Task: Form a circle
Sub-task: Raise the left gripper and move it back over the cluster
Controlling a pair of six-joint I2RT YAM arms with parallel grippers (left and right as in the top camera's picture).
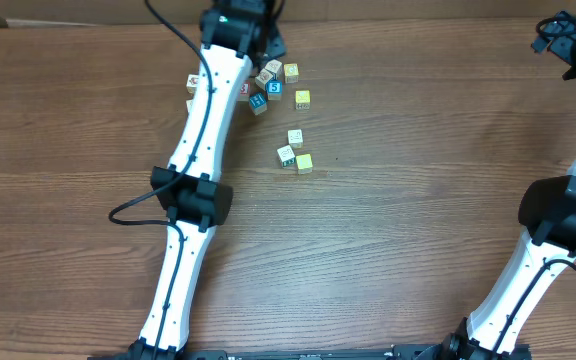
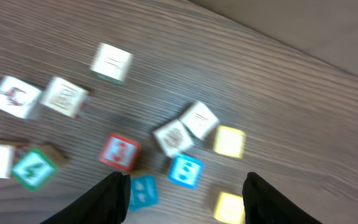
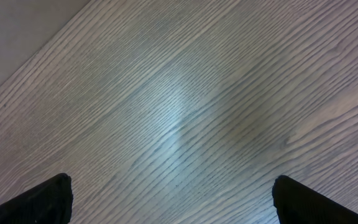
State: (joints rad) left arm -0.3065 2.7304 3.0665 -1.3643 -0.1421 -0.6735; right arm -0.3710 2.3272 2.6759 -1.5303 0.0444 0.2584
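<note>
Wooden table (image 1: 418, 200) bears a tight cluster of cubes and three loose ones; left fingers (image 2: 114, 193) and right fingers (image 3: 48, 199) both spread, empty.

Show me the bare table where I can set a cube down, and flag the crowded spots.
Free: the wide wood between the left arm and right arm, below the three loose cubes; also left of the left arm. Crowded: the cube cluster at the far edge beside the left arm.

cube cluster (image 1: 274, 88) far back on the table (image 1: 418, 200), beside the left arm (image 1: 203, 120); three cubes (image 1: 287, 155) (close together) just before it
</note>
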